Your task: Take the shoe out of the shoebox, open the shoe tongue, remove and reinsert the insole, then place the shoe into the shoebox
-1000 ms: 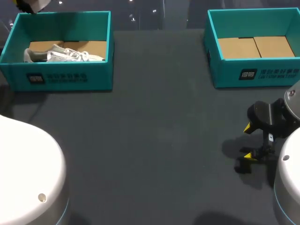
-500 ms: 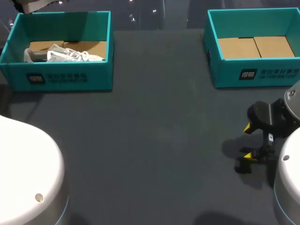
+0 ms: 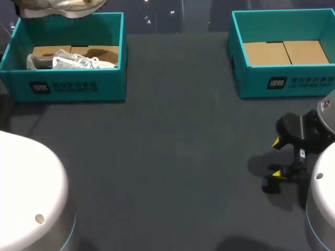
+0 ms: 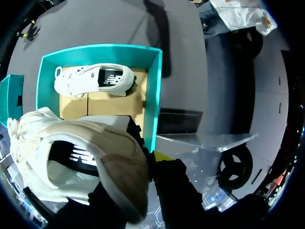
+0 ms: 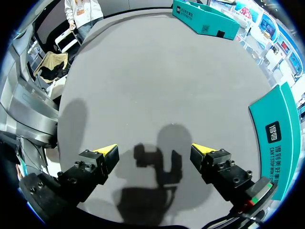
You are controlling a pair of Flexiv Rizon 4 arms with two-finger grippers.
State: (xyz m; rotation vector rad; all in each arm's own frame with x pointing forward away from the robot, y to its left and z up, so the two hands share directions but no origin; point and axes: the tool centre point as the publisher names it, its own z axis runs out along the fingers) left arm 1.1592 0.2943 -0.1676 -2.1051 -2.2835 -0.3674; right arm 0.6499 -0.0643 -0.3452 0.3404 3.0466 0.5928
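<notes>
One cream and beige sneaker [image 3: 60, 7] hung at the upper left of the frame, over the far rim of the teal cardboard shoebox [image 3: 68, 90], its long axis left to right, grasped by the left pincer [image 4: 151, 160]. The right pincer [image 3: 278, 157] stood released at the lower right, well apart. A white sneaker [image 3: 73, 61] lay inside the box.

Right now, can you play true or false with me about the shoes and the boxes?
1. A white shoe lies inside the left shoebox. True.
2. The right shoebox has a shoe in it. False: only its cardboard bottom shows.
3. The right arm's jaws grip a shoe. False: they are open and empty over the bare table.
4. The left arm's jaws hold a cream shoe up above the left shoebox. True.
</notes>
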